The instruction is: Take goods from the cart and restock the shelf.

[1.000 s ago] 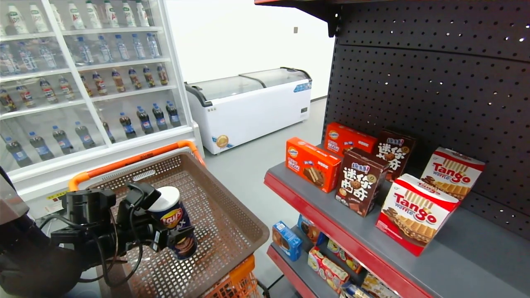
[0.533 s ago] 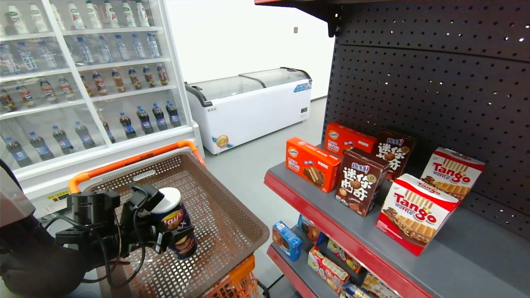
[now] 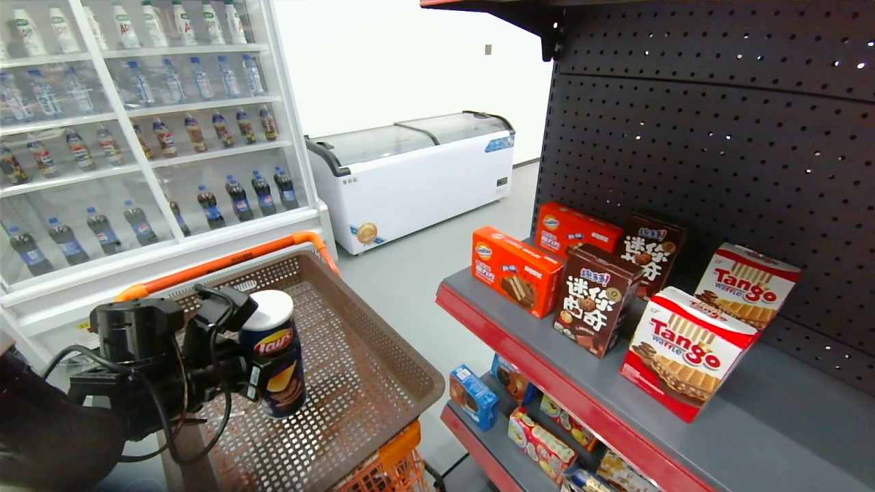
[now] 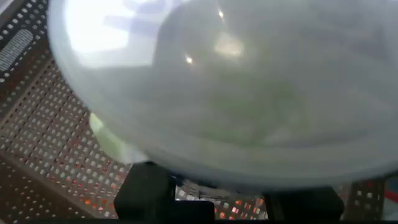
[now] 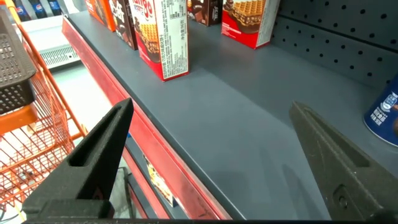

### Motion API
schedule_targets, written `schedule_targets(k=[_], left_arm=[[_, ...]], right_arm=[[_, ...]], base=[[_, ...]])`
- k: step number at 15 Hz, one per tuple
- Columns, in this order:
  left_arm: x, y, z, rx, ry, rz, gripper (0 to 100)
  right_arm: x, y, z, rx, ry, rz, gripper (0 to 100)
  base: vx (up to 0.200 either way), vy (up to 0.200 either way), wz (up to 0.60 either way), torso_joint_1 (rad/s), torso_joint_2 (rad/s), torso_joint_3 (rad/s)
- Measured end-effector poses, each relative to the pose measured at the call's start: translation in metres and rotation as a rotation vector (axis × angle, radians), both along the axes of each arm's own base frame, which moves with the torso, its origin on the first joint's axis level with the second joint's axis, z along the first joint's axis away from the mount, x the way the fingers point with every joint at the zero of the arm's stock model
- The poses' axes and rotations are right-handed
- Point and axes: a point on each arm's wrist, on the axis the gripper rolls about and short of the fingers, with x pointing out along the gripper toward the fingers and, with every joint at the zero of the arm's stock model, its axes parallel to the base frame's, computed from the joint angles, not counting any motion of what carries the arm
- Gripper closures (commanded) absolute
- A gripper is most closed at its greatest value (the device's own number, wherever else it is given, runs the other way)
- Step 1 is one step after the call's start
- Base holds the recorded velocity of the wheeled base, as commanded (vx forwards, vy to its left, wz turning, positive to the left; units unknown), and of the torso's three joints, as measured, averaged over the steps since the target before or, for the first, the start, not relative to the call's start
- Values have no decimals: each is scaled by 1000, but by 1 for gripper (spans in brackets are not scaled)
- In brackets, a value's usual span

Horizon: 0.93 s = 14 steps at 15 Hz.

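A blue can of chips [image 3: 275, 355] with a white lid hangs upright above the brown cart basket [image 3: 383, 355], and my left gripper [image 3: 256, 359] is shut on it. In the left wrist view the pale lid of the can of chips [image 4: 236, 87] looms close, with the perforated cart basket [image 4: 43, 162] underneath. My right gripper [image 5: 214, 162] stands open over the front of the grey shelf [image 5: 249, 124], with nothing between its fingers. On the grey shelf [image 3: 765, 424] stand orange boxes [image 3: 516, 271], brown boxes [image 3: 595, 298] and red-and-white wafer boxes [image 3: 687, 352].
A glass-door drinks fridge [image 3: 137, 137] stands behind the cart, a white chest freezer [image 3: 410, 178] beyond it. The shelf's red front edge [image 3: 547, 389] has a lower shelf of small packs [image 3: 533, 437] under it. A blue item [image 5: 384, 115] stands on the shelf beyond the right gripper.
My left gripper has lifted the can of chips a little and swung it leftward, turning it more upright. The shelf goods have not moved.
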Motion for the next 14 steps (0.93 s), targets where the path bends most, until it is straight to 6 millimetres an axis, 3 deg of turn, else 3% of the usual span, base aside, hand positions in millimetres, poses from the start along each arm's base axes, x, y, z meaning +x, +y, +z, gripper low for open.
schedule_targets(k=[3,6,10,14], left_arm=[[-15,0,31,-62,-7,43,100],[-43,-1,62,-109,-8,50,100],[-109,-5,93,-140,-12,26,100],[-174,-7,101,-164,-68,20,100]], right_arm=[[0,0,0,0,0,0,0],[0,0,0,0,0,0,0],[0,0,0,0,0,0,0],[0,0,0,0,0,0,0]], base=[[0,0,0,0,0,0],[0,0,0,0,0,0],[0,0,0,0,0,0],[0,0,0,0,0,0]])
